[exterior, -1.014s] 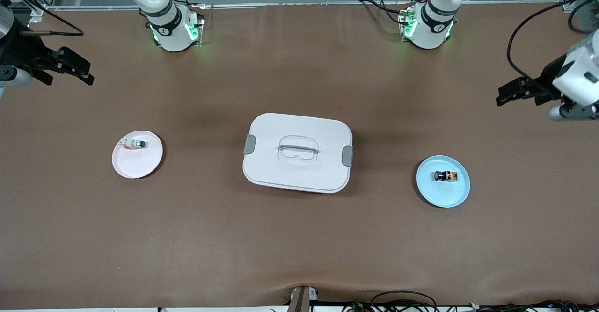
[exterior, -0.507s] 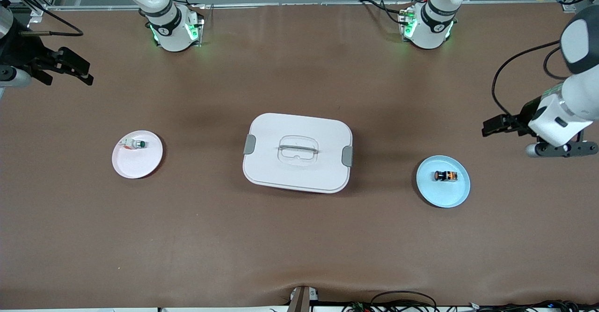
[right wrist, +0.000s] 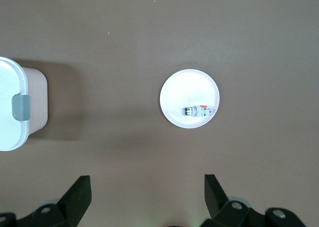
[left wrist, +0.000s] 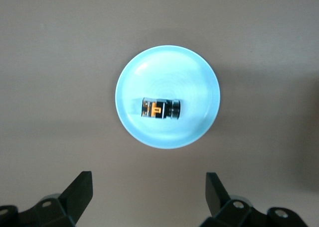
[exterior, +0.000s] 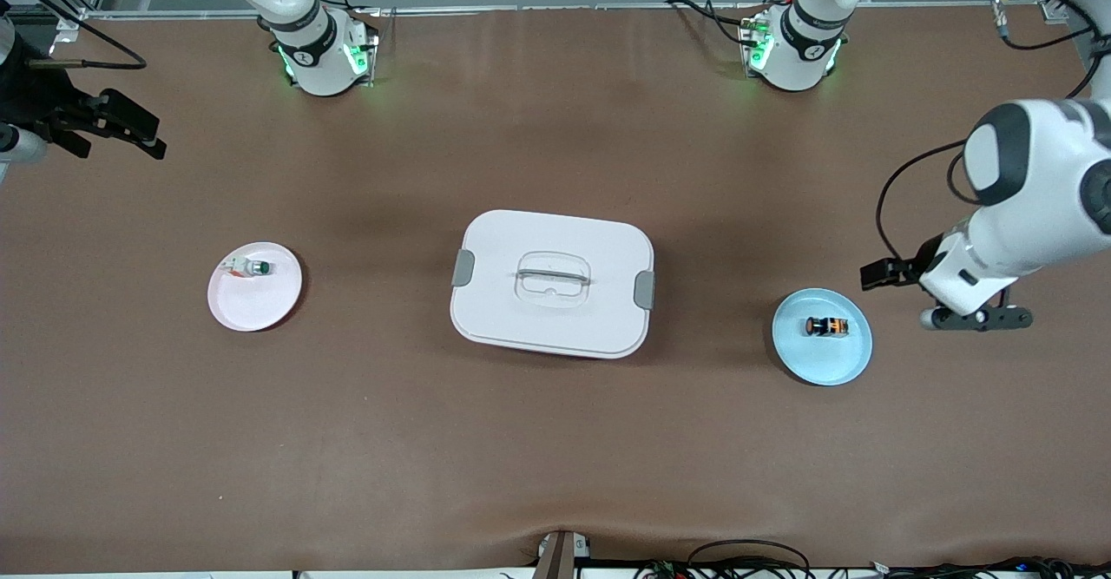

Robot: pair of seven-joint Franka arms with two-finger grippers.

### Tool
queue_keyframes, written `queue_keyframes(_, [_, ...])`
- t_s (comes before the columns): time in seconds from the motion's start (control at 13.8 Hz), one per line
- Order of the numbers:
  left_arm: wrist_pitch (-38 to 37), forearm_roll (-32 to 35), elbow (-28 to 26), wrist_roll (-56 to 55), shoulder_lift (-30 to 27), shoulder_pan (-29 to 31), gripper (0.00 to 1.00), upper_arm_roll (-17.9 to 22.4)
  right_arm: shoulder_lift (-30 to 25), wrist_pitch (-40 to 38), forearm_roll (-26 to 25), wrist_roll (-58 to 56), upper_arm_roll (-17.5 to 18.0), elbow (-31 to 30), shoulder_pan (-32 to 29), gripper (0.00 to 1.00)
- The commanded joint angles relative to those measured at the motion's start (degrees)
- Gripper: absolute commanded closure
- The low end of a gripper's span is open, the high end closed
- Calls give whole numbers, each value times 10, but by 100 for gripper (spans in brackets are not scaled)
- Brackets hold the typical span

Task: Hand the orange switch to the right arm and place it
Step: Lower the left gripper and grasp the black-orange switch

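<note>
The orange switch point(exterior: 825, 326), black with orange markings, lies on its side on a light blue plate point(exterior: 821, 364) toward the left arm's end of the table. In the left wrist view the switch point(left wrist: 160, 108) lies in the middle of the plate point(left wrist: 199, 77). My left gripper point(exterior: 877, 274) is open and empty, in the air over the table just beside the blue plate; its own view shows it point(left wrist: 148, 179) wide open. My right gripper point(exterior: 130, 128) is open and empty, and waits high over the right arm's end of the table; it also shows in its own view point(right wrist: 147, 182).
A white lidded container point(exterior: 552, 284) with grey clips and a handle sits mid-table, its end in the right wrist view point(right wrist: 12, 107). A white plate point(exterior: 254, 305) toward the right arm's end holds a white-bodied green-capped switch point(exterior: 252, 268), also in the right wrist view point(right wrist: 197, 111).
My left arm has swung in and down from the table's end to just beside the blue plate. My right gripper has barely shifted. The switches and plates have not moved.
</note>
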Motion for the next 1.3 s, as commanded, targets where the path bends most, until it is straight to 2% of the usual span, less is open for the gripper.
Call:
queue_keyframes(0.0, [32, 20, 5, 9, 36, -1, 0, -4, -4, -2, -5, 0, 5, -1, -8, 0])
queue_keyframes(0.22, [87, 40, -22, 24, 53, 1, 0, -5, -4, -3, -5, -1, 5, -1, -8, 0])
queue_keyframes(0.36, [118, 40, -21, 44, 80, -2, 0, -5, -4, -2, -5, -1, 5, -1, -8, 0])
queue_keyframes(0.8, [162, 41, -23, 58, 135, -2, 0, -6, -4, -2, -4, -1, 5, -1, -8, 0])
queue_keyframes(1.23, [191, 41, -33, 74, 160, -1, 0, -6, -4, -1, -4, -1, 5, -1, -8, 0])
